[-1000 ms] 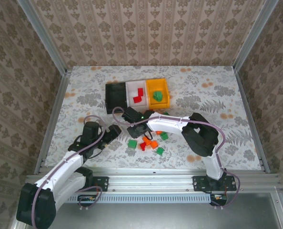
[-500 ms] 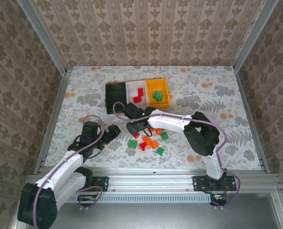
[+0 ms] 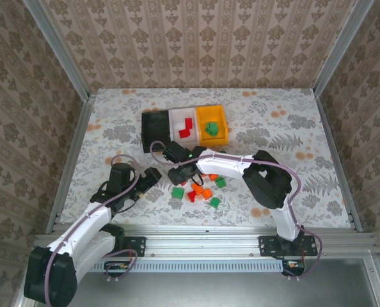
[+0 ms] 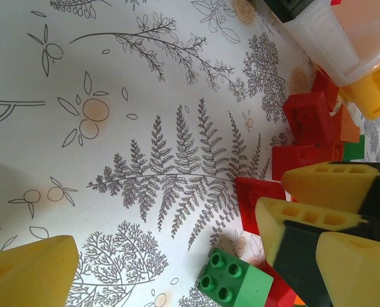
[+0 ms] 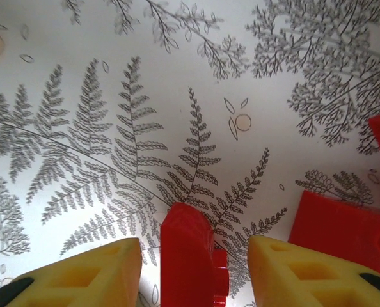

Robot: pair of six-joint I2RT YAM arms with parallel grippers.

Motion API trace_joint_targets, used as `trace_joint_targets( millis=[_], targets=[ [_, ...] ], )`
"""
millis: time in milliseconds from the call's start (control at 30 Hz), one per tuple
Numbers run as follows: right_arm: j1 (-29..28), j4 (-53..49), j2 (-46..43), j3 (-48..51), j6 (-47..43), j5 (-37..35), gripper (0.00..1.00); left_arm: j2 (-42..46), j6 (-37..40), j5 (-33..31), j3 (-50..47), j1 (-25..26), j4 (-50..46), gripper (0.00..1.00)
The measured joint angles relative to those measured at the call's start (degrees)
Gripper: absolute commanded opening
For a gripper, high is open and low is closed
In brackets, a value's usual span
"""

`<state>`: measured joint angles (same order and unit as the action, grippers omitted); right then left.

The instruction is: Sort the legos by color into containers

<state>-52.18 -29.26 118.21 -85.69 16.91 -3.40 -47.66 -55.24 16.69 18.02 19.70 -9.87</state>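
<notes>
A loose heap of red, orange and green legos [image 3: 203, 190] lies on the table in front of the containers. The black bin [image 3: 155, 131], the white bin [image 3: 176, 120] and the orange-yellow bin [image 3: 221, 118] stand in a row. Red legos [image 3: 185, 126] lie in the white bin and a green one [image 3: 210, 129] in the orange-yellow bin. My right gripper [image 3: 179, 173] [image 5: 193, 243] is open at the heap's left edge. It straddles a red lego [image 5: 187, 262] with a gap on each side. My left gripper [image 3: 153, 176] [image 4: 190, 275] stands wide open just left of it, next to a green lego [image 4: 235, 281].
Another red lego [image 5: 343, 220] lies just right of my right gripper's fingers. The left wrist view catches the white bin [image 4: 324, 32] and orange-yellow bin [image 4: 375, 96] at its top right. Metal rails and papered walls close in the patterned table [image 3: 286, 134].
My right gripper's jaws have opened wider, and its wrist has shifted slightly at the heap's left edge. The left arm has stayed put.
</notes>
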Motion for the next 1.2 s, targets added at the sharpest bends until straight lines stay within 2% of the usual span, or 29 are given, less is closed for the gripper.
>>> trace_joint_targets(
  millis=[200, 467, 633, 767, 867, 967, 1200],
  targets=[
    [0.0, 0.0, 1.77, 0.33, 0.46, -0.07, 0.3, 4.59, 0.0, -0.07, 0.0, -1.22, -1.6, 0.97],
    [0.44, 0.15, -0.09, -0.11, 0.76, -3.37, 0.28, 6.23, 0.0, 0.0, 0.0, -2.67, -3.15, 0.97],
    [4.83, -1.14, 0.04, -10.86, -0.5, -5.7, 0.28, 3.08, -0.09, 0.59, 0.81, -2.86, -1.27, 0.97],
    [9.66, -2.54, 6.32, -26.82, -1.22, -8.0, 0.28, -3.28, -0.02, 1.66, 5.53, -1.75, -0.26, 0.97],
    [12.52, -4.94, 13.55, -37.64, -1.97, -9.55, 0.29, -6.47, -0.02, 1.97, 8.48, 0.31, 1.27, 0.97],
    [13.99, -8.13, 19.34, -43.25, -2.4, -10.23, 0.33, -7.82, -0.02, 1.88, 8.87, 2.95, 2.58, 0.97],
    [14.32, -14.51, 24.15, -46.4, -4.11, -10.19, 0.5, -10.69, 1.62, -0.04, 9.88, 9.6, 0.33, 0.95]
  ],
)
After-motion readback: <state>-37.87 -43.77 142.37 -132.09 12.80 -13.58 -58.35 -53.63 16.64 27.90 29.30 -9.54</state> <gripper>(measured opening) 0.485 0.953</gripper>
